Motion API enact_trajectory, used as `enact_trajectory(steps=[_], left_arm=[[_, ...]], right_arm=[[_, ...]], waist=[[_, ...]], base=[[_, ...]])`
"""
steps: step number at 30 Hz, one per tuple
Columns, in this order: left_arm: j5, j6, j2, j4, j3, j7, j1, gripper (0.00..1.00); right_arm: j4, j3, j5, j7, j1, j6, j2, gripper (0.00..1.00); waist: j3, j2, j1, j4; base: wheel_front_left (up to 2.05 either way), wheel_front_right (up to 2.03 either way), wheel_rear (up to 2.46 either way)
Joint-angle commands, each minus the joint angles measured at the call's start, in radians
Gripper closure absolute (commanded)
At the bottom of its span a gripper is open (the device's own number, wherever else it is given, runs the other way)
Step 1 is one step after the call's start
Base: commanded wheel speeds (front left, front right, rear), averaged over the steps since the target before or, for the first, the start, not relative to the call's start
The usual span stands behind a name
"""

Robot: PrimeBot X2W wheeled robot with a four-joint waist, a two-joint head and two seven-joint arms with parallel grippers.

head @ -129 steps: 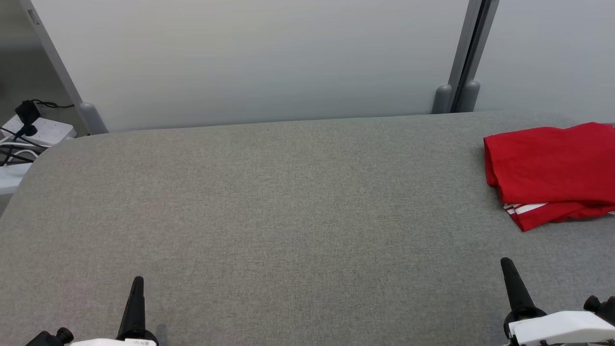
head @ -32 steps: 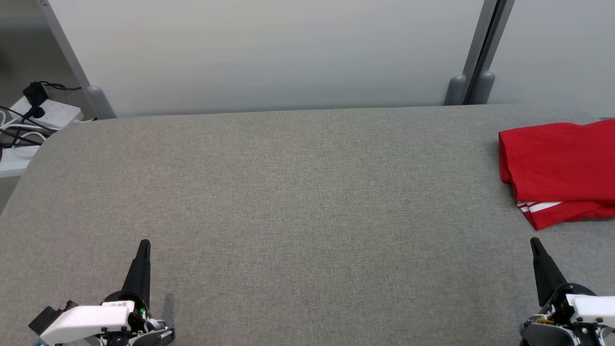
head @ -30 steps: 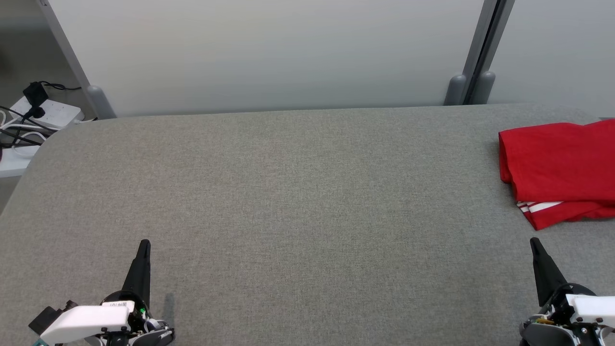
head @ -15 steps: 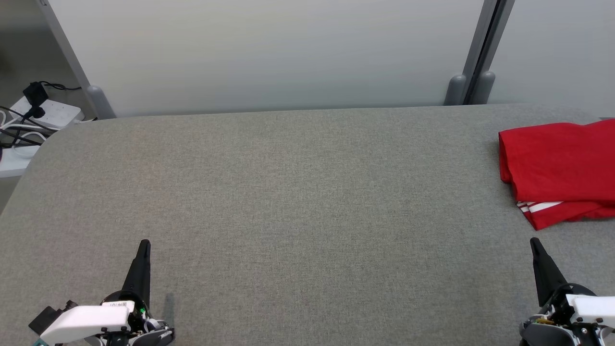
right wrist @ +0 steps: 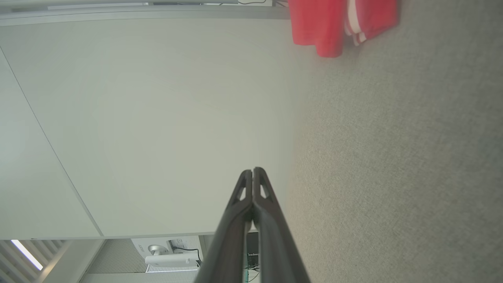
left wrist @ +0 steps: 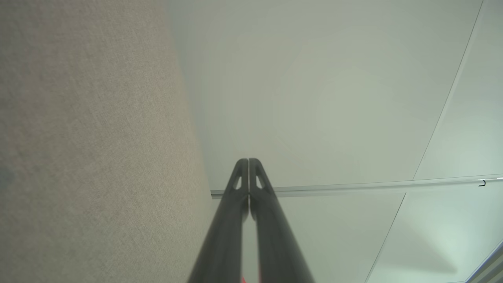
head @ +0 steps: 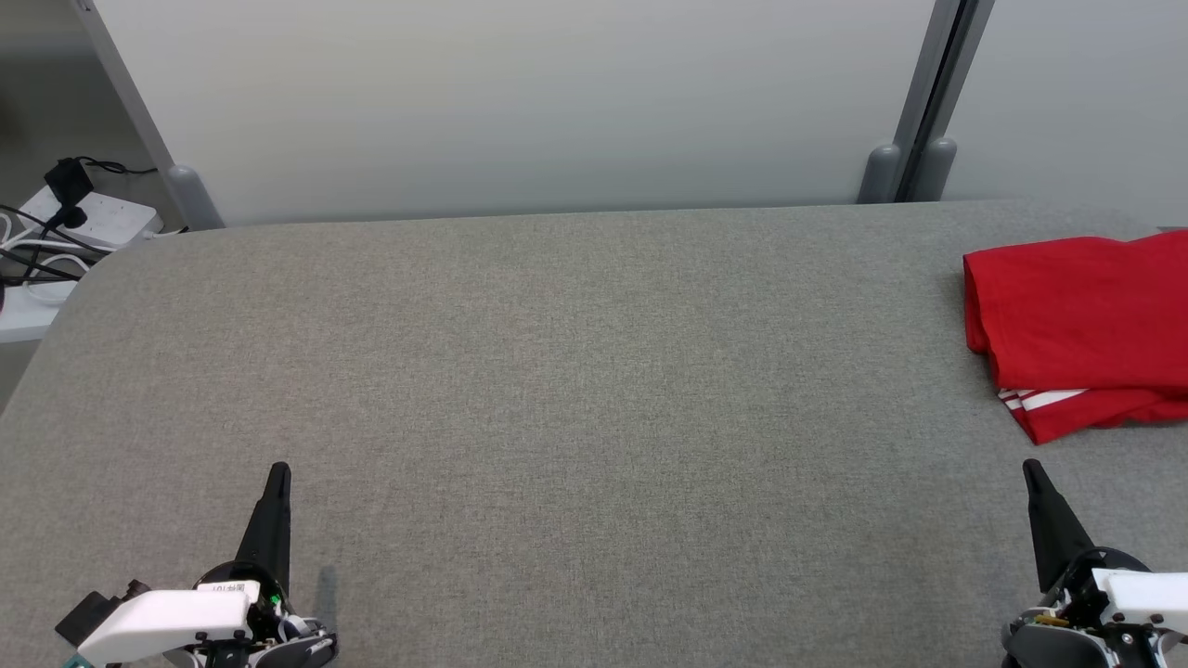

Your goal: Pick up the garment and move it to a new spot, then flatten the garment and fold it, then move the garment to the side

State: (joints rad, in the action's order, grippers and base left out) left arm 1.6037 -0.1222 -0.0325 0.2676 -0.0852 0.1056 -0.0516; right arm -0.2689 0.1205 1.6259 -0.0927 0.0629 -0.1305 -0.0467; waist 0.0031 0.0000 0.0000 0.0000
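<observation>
Grey fabric covers the table (head: pixel 557 371) across most of the head view, with a pale wall (head: pixel 520 102) behind it and a power strip (head: pixel 88 223) at the upper left of the frame. The garment (head: pixel 1077 325), red with white stripes, lies at the right edge of that view, partly cut off by the frame. It is a compact stack of layers; a striped layer pokes out along its lower edge, so the fold is not quite square. In the right wrist view it sits at the top of the frame (right wrist: pixel 318 23), well apart from the fingers. The left gripper (head: pixel 277 482) is at the lower left of the head view and the right gripper (head: pixel 1035 478) at the lower right, both over bare table and touching no cloth. Each wrist view shows its own pair of fingers pressed together tip to tip (left gripper (left wrist: pixel 248 161), right gripper (right wrist: pixel 252 171)) with nothing between them. Judging by this layout, the picking up, flattening and folding look finished, and the garment already rests off to the side, with the middle of the table bare. Little seems left, save perhaps tidying the protruding layer, if that counts at all.
</observation>
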Motion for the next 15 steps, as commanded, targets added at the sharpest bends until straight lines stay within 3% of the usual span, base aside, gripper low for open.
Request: enact_trajectory(steps=[1, 15], left_arm=[[0.005, -0.008, -0.018, -0.022, -0.028, 0.008, -0.056, 1.0], [0.005, -0.008, -0.018, -0.022, -0.028, 0.008, -0.056, 1.0]], right_arm=[[0.025, -0.018, -0.008, -0.011, 0.044, 0.0, -0.012, 1.0], [0.025, -0.016, -0.01, -0.013, 0.044, 0.0, -0.011, 1.0]], waist=[[0.0, 0.0, 0.0, 0.0], [0.0, 0.0, 0.0, 0.0]], base=[[0.0, 0.0, 0.0], [0.0, 0.0, 0.0]])
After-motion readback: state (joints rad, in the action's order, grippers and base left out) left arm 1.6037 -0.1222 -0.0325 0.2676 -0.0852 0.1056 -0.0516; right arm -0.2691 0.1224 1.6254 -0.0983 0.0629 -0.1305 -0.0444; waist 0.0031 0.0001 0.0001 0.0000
